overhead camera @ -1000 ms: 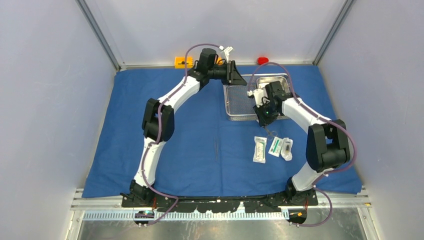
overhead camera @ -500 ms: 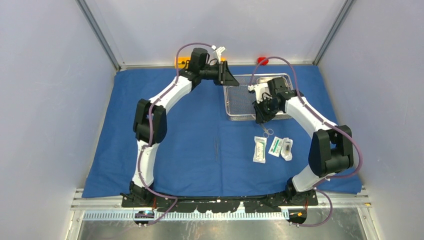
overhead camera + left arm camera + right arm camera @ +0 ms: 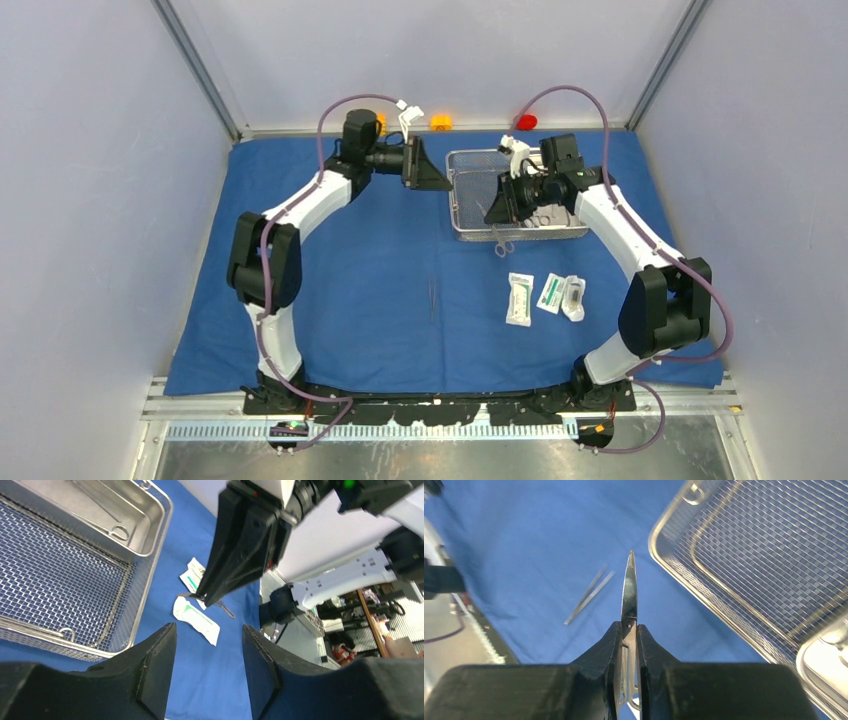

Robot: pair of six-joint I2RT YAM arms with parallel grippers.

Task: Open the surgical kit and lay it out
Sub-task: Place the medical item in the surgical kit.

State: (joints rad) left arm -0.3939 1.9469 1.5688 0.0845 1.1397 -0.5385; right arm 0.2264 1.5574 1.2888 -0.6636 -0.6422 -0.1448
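Note:
The blue cloth (image 3: 350,300) is spread flat, with the wire-mesh basket (image 3: 470,205) at its back right. The steel tray (image 3: 100,510) sits inside the basket's right end. My right gripper (image 3: 496,214) hangs over the basket's front left rim, shut on the slim scissors (image 3: 503,241). Their blades (image 3: 629,587) stick out past the right gripper (image 3: 628,629). My left gripper (image 3: 428,172) hovers left of the basket, and this left gripper (image 3: 209,630) is open and empty. Tweezers (image 3: 432,298) lie mid-cloth. Three white packets (image 3: 519,298) (image 3: 551,292) (image 3: 573,297) lie in front of the basket.
A red block (image 3: 525,121) and two orange blocks (image 3: 440,122) (image 3: 378,122) sit on the ledge behind the cloth. Grey walls close in the back and both sides. The two grippers face each other across the basket's left rim.
My left gripper drew back leftwards from the basket's back corner and its jaws widened. My right gripper rose and swung left, lifting the scissors off the cloth.

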